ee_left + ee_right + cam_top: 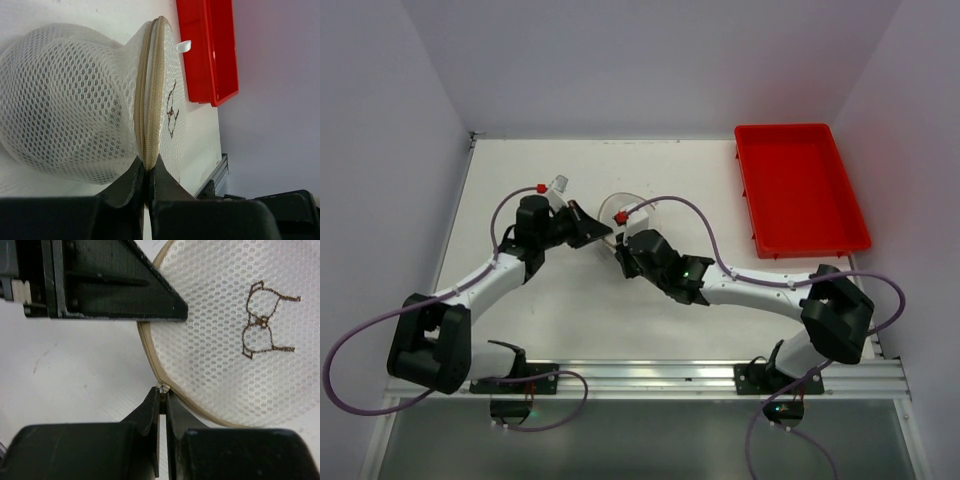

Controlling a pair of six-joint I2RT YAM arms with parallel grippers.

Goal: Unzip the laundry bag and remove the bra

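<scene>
Laundry bag (620,208) is held zipped shut above the tabletop (510,175), left of the red tray (800,190). Left hand (146,169) is clamped on the bag's zippered rim farther from the tray; right hand (162,396) pinches the zipper pull (162,387).

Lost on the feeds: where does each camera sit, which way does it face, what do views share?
Top external: above and behind the bases, looking down at the table; both arms show, left gripper and right gripper meeting at the laundry bag.
Left wrist: on the left arm, looking along its shut fingers across the bag's zipper rim toward the red tray.
Right wrist: on the right arm, looking past its shut fingers at the zipper pull and lid; the left gripper crosses above.
Shared: all show the bag.
</scene>
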